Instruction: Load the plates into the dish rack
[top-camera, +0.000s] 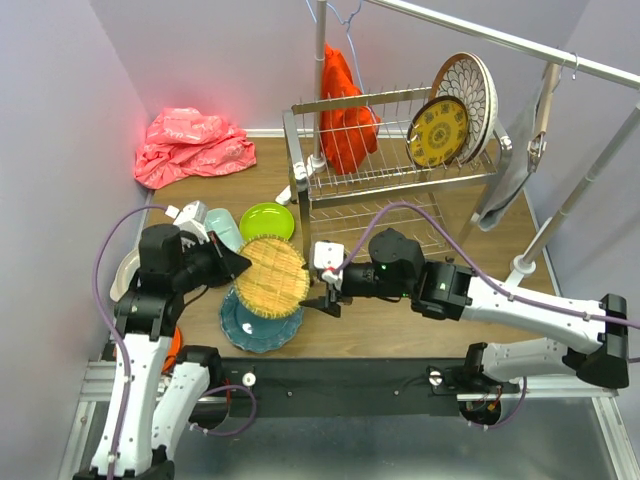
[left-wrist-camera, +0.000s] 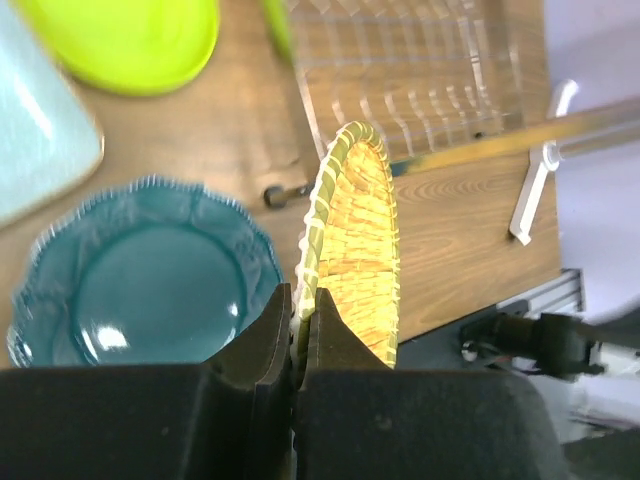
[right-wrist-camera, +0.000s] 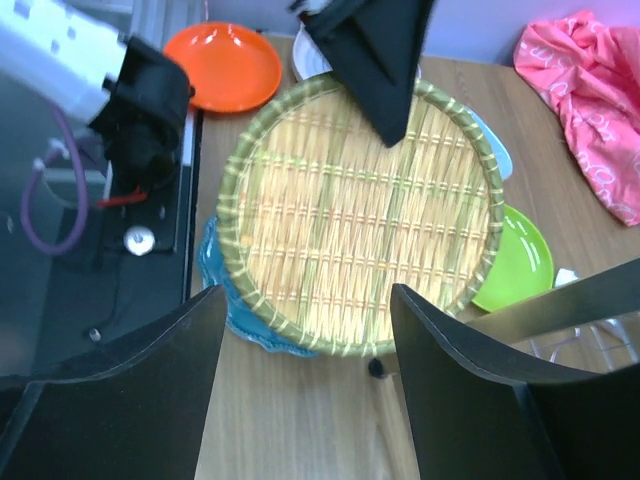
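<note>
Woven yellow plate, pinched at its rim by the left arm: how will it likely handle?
Probably light for its size: the left fingers hold the woven yellow plate up by one edge. The basketwork looks rough, so slipping seems unlikely, though it may flex slightly. It is woven fibre, so probably not brittle.

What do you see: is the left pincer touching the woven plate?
Touching: the left wrist view shows the left pincer closed on the rim of the woven plate.

Robot lab cell: lilac walls, aluminium rail.
</note>
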